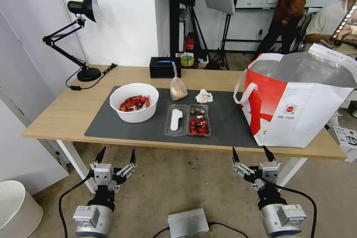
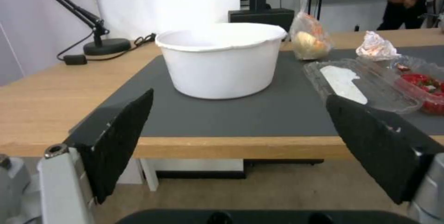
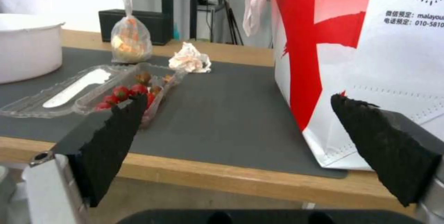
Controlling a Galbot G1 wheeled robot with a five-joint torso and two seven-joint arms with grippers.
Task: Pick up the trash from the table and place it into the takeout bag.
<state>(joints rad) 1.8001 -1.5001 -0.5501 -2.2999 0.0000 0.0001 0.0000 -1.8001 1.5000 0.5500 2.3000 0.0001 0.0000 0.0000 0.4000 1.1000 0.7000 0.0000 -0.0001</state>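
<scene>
Fingers of my left gripper (image 1: pixel 116 155) and right gripper (image 1: pixel 253 152) are spread wide, holding nothing, in front of the table (image 1: pixel 55 113) edge; bowl (image 1: pixel 134 102), clamshell (image 1: pixel 187 119) and takeout bag (image 1: pixel 297 100) lie beyond.

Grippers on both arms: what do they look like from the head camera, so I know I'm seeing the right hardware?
The left gripper and right gripper match: two pointed black jaws on silver-grey linkage, a black wrist section, then a grey cylindrical forearm. A black cable loops off each wrist. The wrist views show ridged black pads.
</scene>
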